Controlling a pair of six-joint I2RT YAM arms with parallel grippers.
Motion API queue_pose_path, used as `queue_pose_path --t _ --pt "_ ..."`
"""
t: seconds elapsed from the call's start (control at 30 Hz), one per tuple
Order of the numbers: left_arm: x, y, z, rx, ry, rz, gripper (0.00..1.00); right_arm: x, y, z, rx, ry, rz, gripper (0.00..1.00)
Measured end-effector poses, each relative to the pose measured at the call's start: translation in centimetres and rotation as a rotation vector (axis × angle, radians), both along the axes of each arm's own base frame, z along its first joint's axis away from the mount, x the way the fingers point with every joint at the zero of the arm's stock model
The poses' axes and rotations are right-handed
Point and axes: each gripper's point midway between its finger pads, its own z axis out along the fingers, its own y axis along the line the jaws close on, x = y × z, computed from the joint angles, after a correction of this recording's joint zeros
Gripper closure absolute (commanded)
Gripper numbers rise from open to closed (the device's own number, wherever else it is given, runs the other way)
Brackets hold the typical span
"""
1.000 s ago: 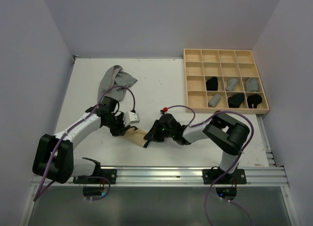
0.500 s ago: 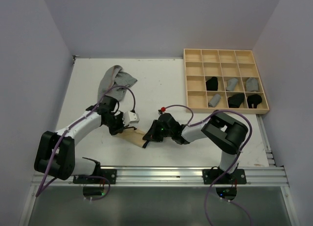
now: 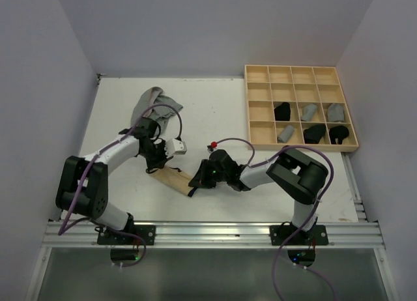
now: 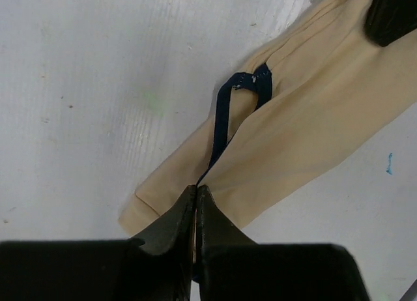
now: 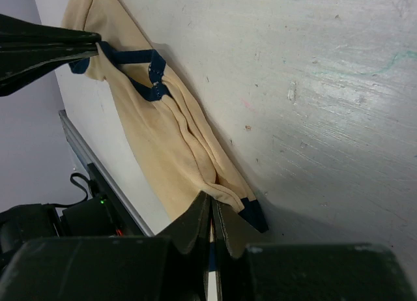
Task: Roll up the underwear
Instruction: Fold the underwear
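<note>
Your left claw pressed together, pinching dark-trimmed end of tan underwear. Your right claw pinching opposite end. Garment lies stretched on scuffed, pen-marked white desk, 8 o'clock of centre. Grey pile at 10 o'clock. Wooden tray at 2 o'clock. Lavender walls enclose three sides.
</note>
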Motion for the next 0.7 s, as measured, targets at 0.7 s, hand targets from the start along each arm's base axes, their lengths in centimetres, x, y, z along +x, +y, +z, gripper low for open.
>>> queue_pose_path --t 0.7 --pt "3.5 1.6 9.4 -0.123 -0.236 0.165 0.60 -3.9 -2.0 5.3 -0.081 -0.098 0.115 0.58"
